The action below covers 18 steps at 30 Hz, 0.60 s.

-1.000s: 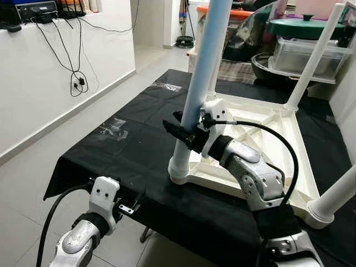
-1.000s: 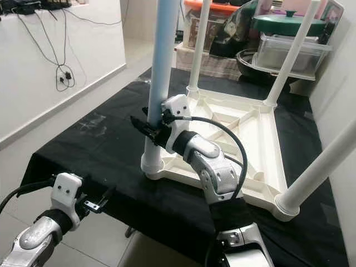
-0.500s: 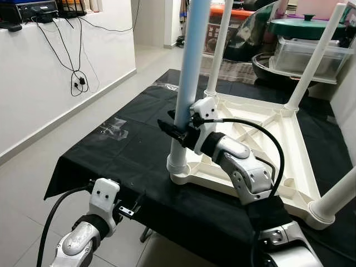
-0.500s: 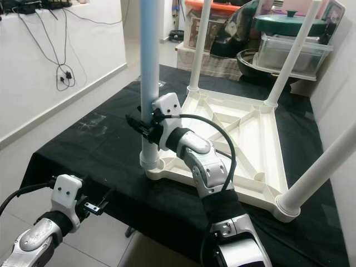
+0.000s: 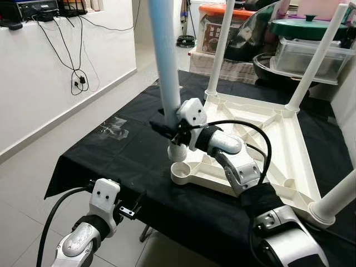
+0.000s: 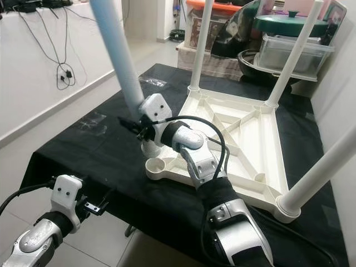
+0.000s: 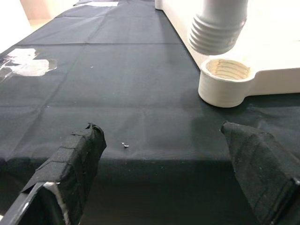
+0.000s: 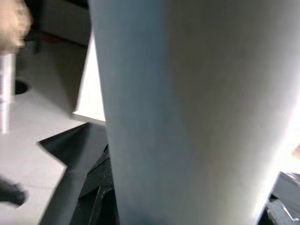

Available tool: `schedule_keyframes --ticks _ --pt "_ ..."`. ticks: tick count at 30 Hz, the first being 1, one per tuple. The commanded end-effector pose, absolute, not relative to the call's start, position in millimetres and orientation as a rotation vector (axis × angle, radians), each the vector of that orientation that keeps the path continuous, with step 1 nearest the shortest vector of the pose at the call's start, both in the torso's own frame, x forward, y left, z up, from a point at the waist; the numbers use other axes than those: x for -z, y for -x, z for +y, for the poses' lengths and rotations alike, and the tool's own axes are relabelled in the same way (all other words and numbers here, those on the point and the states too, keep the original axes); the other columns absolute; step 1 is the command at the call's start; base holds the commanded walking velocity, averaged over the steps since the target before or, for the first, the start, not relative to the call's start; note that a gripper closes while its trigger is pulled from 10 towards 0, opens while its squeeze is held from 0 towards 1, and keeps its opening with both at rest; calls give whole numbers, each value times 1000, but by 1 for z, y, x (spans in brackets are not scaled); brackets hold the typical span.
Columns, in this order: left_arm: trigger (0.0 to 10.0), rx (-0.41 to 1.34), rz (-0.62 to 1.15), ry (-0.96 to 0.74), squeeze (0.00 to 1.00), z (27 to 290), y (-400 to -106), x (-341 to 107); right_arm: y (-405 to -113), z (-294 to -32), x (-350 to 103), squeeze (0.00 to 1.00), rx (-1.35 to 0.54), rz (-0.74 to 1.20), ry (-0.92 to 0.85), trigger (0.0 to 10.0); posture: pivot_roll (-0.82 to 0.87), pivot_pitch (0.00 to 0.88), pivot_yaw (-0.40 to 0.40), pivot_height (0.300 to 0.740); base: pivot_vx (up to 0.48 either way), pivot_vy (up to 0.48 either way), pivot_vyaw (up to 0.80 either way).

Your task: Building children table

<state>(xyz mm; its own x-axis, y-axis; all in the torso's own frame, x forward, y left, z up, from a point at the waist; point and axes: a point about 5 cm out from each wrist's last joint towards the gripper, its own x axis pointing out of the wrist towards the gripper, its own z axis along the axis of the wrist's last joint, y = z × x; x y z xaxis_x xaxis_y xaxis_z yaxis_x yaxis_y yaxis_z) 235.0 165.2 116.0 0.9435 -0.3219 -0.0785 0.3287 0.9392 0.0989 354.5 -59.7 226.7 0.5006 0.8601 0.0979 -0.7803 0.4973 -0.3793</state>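
Blue leg [image 5: 166, 67] tilted, threaded end just above empty corner socket [image 7: 228, 79] of upside-down white table [image 5: 261, 139], not screwed in. Right pincer [image 5: 167, 131] closed around leg near its bottom. Table lies on black desk [image 5: 128, 139]. Three white legs [image 5: 219, 47] stand in other corners. Left pincer [image 5: 129, 210] open, at desk's 6 o'clock edge.

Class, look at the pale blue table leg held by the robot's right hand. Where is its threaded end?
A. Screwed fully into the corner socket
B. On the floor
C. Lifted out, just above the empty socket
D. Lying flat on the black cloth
C: the right hand holds the blue leg tilted, its threaded end just above the open corner socket.
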Motion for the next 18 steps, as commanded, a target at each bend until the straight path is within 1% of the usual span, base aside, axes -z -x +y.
schedule_keyframes --ticks 1,5,8,18 --pt "10000 327 75 -105 0 165 -233 -114 -353 -60 -228 0 -1030 -310 322 0 110 0 -103 740 0 0 0" --pt "10000 324 77 -106 0 166 -232 -114 -347 -65 -215 0 -1143 -270 400 0 109 0 -102 740 0 0 0" --pt "10000 324 76 -106 0 166 -233 -114 -347 -69 -210 0 -1174 -253 446 0 109 0 -102 740 0 0 0" --pt "10000 321 76 -107 0 166 -232 -115 -358 -74 -206 0 -1154 -248 546 0 116 0 -105 740 0 0 0"
